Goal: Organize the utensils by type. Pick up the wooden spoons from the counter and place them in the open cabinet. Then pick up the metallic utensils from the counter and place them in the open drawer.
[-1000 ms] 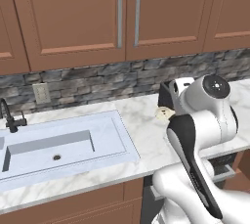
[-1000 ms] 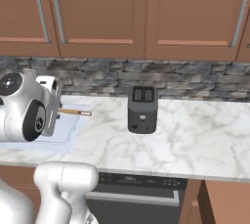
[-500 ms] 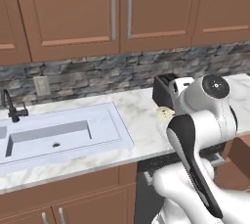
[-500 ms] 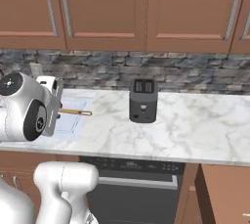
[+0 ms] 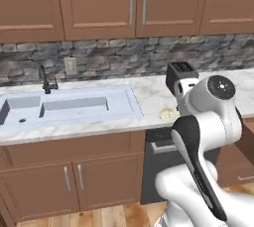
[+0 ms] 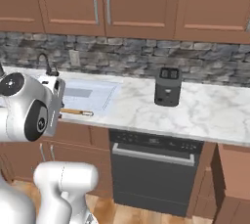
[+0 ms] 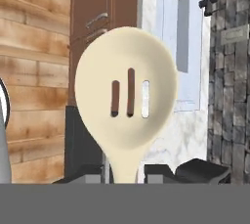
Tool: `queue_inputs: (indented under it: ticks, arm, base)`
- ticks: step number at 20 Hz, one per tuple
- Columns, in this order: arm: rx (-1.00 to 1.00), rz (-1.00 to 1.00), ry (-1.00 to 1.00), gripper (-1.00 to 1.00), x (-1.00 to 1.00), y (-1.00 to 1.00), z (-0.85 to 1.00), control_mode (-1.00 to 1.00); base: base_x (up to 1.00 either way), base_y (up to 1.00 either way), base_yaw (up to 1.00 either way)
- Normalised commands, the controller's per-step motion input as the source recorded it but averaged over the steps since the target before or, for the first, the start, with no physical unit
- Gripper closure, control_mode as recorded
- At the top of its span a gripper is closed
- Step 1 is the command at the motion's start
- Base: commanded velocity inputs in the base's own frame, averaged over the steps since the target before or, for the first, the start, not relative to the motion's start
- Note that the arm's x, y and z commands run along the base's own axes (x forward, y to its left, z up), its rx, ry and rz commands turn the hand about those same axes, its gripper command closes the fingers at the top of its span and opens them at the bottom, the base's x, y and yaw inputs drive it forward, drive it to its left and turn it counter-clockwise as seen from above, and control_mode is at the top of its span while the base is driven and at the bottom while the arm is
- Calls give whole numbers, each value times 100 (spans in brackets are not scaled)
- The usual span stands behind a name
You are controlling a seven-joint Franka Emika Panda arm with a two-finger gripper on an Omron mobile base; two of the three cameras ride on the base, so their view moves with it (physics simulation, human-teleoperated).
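Note:
My gripper (image 7: 126, 173) is shut on the shorter wooden spoon (image 7: 126, 93). Its pale cream slotted bowl stands large in the hand view, above the dark fingertips (image 7: 161, 172). In the left base view the cream bowl (image 5: 167, 114) pokes out beside my white arm, level with the front edge of the counter (image 5: 149, 92). In the right base view the tan handle (image 6: 76, 112) sticks out from the hand toward the counter (image 6: 210, 110). The golden-brown spoon, the metallic utensils and the open cabinet are out of view.
A black toaster (image 6: 167, 87) stands on the counter near the stone backsplash. The sink (image 5: 69, 107) with its dark faucet (image 5: 46, 80) lies to the left. A dark dishwasher (image 6: 151, 169) sits under the counter. An open brown drawer (image 6: 234, 169) juts out at the lower right.
The whole picture has shifted: the base has backed away from the counter, so the base cabinets and floor now show. The spoon stays in the gripper.

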Motion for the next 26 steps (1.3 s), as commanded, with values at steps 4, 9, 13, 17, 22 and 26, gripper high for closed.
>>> queue_inputs:
  ticks: [4,9,13,17,22,26]
  arm:
    - [0,0,0,100,0,0,0,100]
    - [0,0,0,100,0,0,0,100]
    - [0,0,0,100,0,0,0,100]
    - [0,0,0,100,0,0,0,100]
    - [0,0,0,100,0,0,0,100]
    - [0,0,0,100,0,0,0,100]
  base:
    - [-40,31,93]
    - [-25,21,100]
    - [-19,20,100]
    - [-17,25,100]
    - [-19,29,100]
    - [-21,25,100]
